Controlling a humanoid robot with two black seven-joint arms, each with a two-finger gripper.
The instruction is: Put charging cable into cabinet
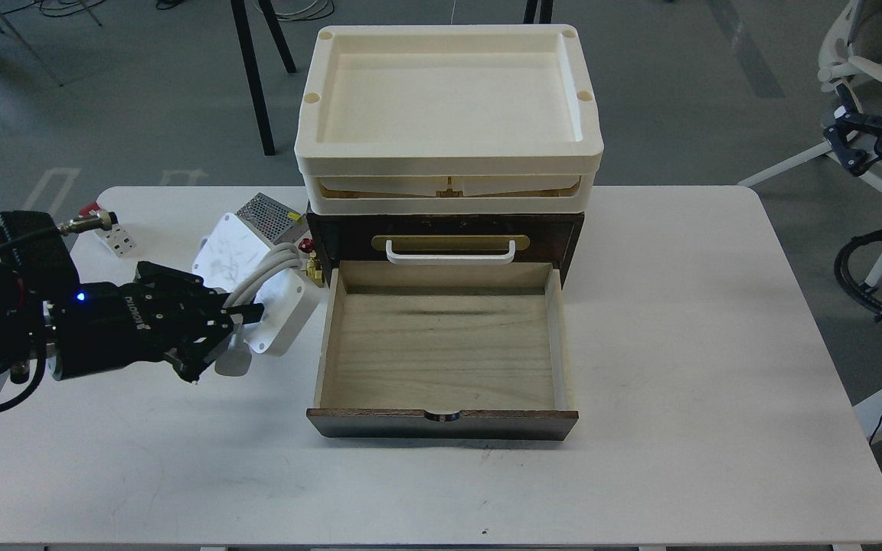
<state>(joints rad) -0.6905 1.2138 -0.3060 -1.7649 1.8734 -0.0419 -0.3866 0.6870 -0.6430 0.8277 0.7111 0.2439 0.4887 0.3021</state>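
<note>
The charging cable (pixel 257 268), a white cord wound round a scuffed white plate, is held up left of the cabinet (pixel 441 229) above the table. Its round puck (pixel 233 361) hangs at the near end. My left gripper (pixel 233 337) comes in from the left and its fingers are closed around the cord and the plate's near-left edge. The cabinet's pale wood drawer (pixel 441 344) is pulled out toward me and is empty. The white handle (pixel 450 252) sits above it. My right gripper (pixel 845 141) hangs off the table at the far right, fingers apart and empty.
A cream tray (pixel 449 157) sits on top of the cabinet. A silver mesh power supply (pixel 266 210) lies behind the cable. A small white block with red tabs (pixel 108 229) is at the table's far left. A white chair (pixel 854 76) stands at the far right.
</note>
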